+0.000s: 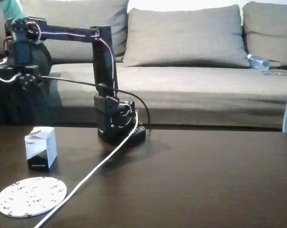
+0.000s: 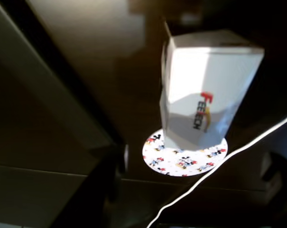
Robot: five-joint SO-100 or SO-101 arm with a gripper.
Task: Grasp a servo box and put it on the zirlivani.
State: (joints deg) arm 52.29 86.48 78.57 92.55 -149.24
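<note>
The servo box (image 1: pixel 41 147) stands upright on the dark table (image 1: pixel 205 180), just behind the zirlivani (image 1: pixel 31 196) and apart from it in the fixed view. The fingers (image 1: pixel 27 80) hang high above the box, open.

Small white cardboard servo box (image 1: pixel 41 147): black lower band, red-and-black printed lettering. Flat round white zirlivani disc (image 1: pixel 31 196): scattered red and dark cartoon speckles. Dark brown glossy table (image 1: pixel 205 180). Black robot arm (image 1: pixel 103 71). White cable (image 1: pixel 103 164). Grey fabric sofa (image 1: pixel 190 57).
</note>
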